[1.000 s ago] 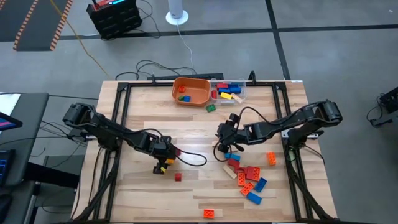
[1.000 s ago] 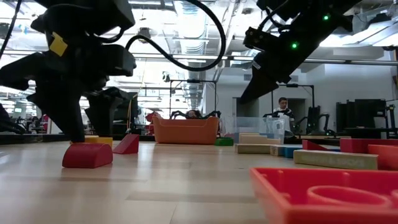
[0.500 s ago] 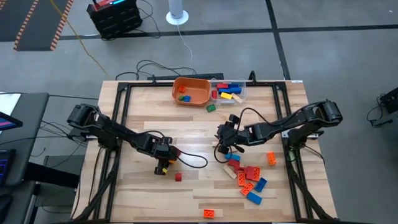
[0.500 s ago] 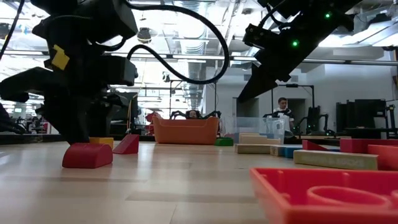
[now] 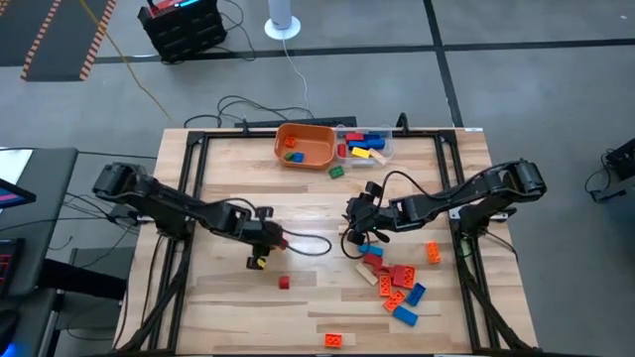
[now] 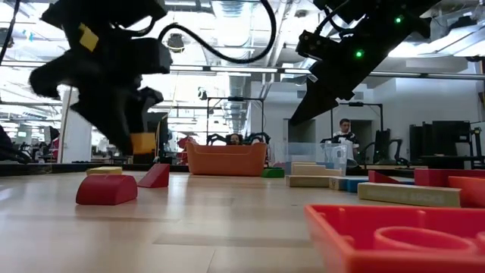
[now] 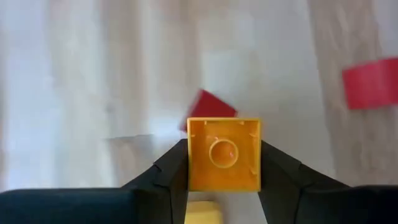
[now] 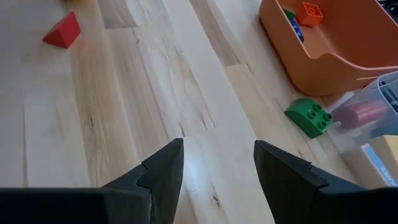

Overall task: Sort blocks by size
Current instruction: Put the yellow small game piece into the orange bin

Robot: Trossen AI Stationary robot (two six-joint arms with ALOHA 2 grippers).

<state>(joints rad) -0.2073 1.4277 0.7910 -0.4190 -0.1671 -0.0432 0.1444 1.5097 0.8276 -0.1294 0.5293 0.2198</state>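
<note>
The wooden surface [image 5: 317,213] is filling the middle of the high view, with the orange bowl [image 5: 306,144] and the clear container [image 5: 365,144] sitting at its top edge, both already holding a few blocks. Most of the unsorted blocks [image 5: 397,280] are lying in a loose pile at lower right, a single green block [image 5: 335,172] is resting just below the bowl, and a small red block [image 5: 284,283] is lying left of centre.

The left pincer [image 7: 224,163] is hovering left of centre, clamped on a small orange block [image 7: 224,154] and holding it clear of the surface. The right pincer [image 8: 214,163] is hanging near centre above bare wood, its fingers apart and gripping nothing.

The grip is looking narrow, on two smooth side faces, so a quick swing toward the bowl could be letting the block twist out and drop among the others.
</note>
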